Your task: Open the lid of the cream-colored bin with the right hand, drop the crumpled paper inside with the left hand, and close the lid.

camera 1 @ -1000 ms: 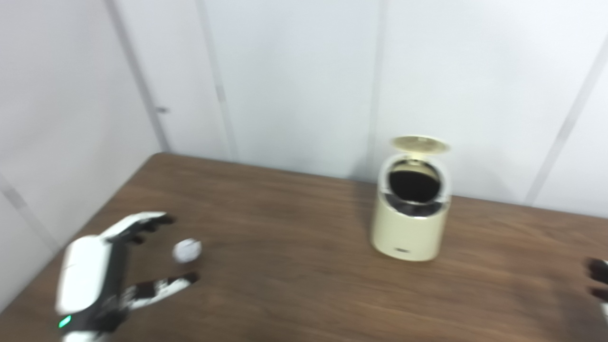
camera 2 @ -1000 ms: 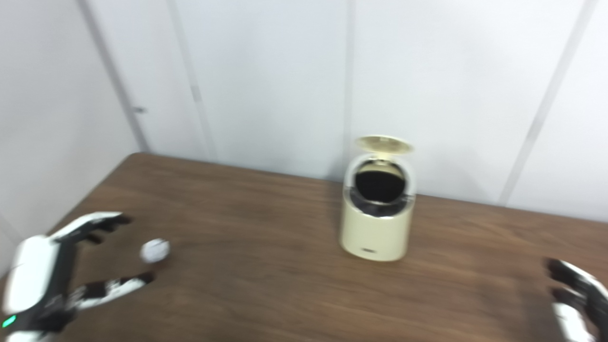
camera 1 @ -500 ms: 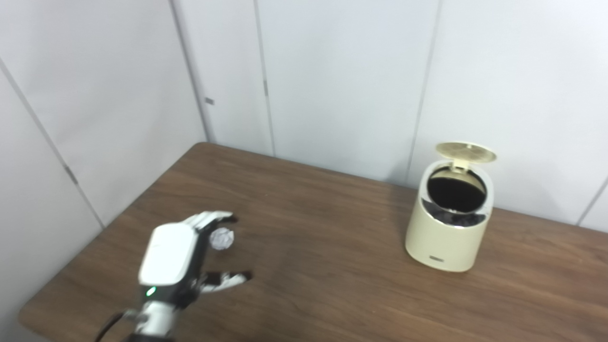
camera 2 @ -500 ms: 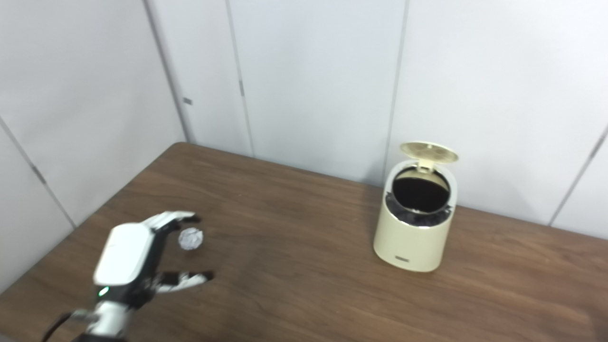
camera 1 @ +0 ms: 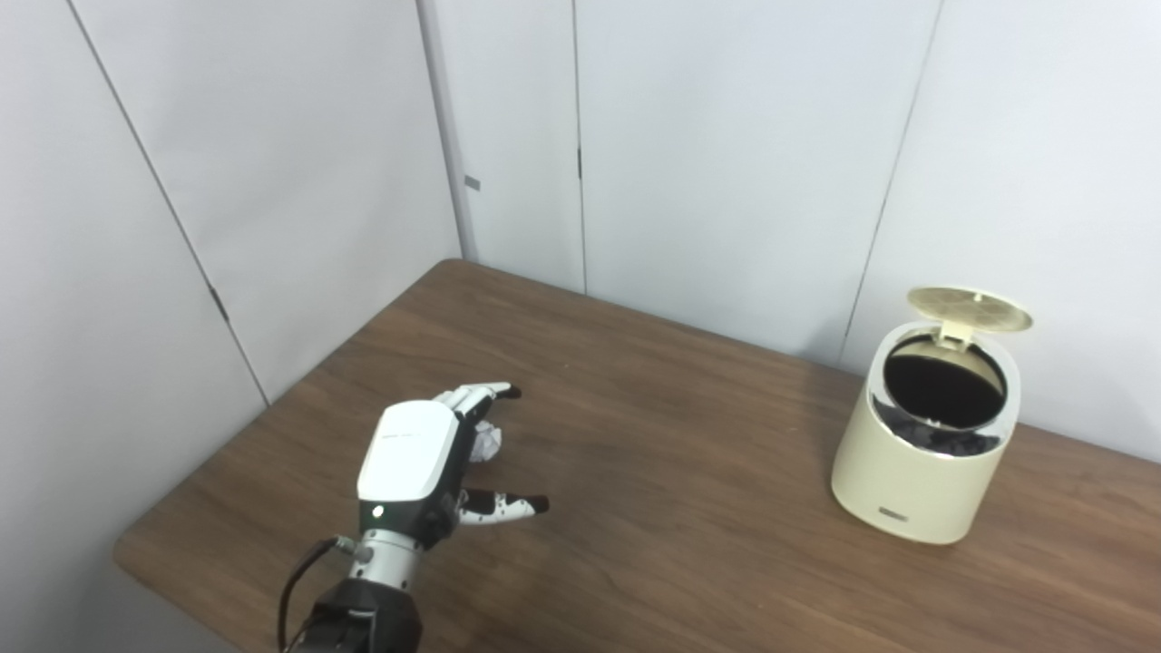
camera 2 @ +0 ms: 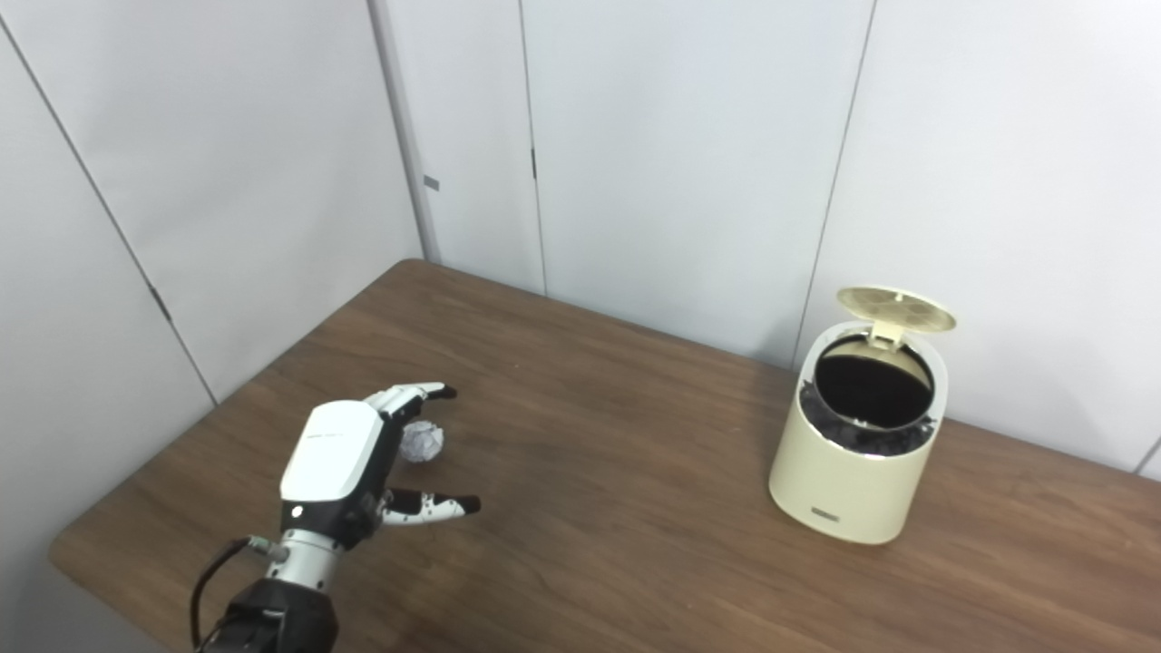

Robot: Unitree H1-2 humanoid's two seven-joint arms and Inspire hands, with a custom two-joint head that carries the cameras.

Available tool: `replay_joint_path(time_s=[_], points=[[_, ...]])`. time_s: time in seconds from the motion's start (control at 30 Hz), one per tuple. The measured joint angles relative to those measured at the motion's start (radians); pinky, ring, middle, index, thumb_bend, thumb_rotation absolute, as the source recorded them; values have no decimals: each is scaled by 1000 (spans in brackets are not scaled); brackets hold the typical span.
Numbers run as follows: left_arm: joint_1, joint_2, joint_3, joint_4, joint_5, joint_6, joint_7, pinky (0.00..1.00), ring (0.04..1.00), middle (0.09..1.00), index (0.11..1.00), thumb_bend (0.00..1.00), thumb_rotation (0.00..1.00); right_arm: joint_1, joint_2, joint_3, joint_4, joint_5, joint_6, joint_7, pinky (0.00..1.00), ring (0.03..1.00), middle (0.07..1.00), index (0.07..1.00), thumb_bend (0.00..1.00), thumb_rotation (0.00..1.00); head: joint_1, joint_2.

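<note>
One left hand (camera 1: 422,458) lower left, fingers spread around crumpled paper (camera 2: 423,442), not gripping. Cream bin (camera 1: 925,444) right, lid (camera 1: 969,307) up; label unreadable. Bare table (camera 1: 680,490) between.

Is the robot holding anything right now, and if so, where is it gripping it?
Nothing is held yet. The left hand is open around the crumpled paper, fingers above and thumb below, with the paper on the table. The right hand is out of view.

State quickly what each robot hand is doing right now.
Left hand: open, fingers spread around the small crumpled white paper ball on the brown wooden table, not gripping it.
Right hand: out of view.
</note>
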Motion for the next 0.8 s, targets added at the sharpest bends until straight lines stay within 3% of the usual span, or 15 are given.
replay_joint_path(time_s=[0.27, 0.47, 0.8], points=[[-22, 30, -1, 10, -1, 51, -5, 598, 723, 788, 796, 1000, 328, -7, -1, 0, 13, 11, -1, 1, 542, 692, 714, 682, 523, 856, 12, -3], [-30, 46, -2, 66, -2, 61, 21, 557, 690, 764, 777, 1000, 272, -10, -3, 1, 20, 22, -1, 7, 531, 683, 710, 681, 511, 878, 12, -8], [-83, 103, -17, 204, -23, 87, 38, 578, 702, 758, 749, 1000, 235, -18, -6, 3, 32, 24, -1, 13, 533, 678, 703, 672, 521, 842, 17, -8]])
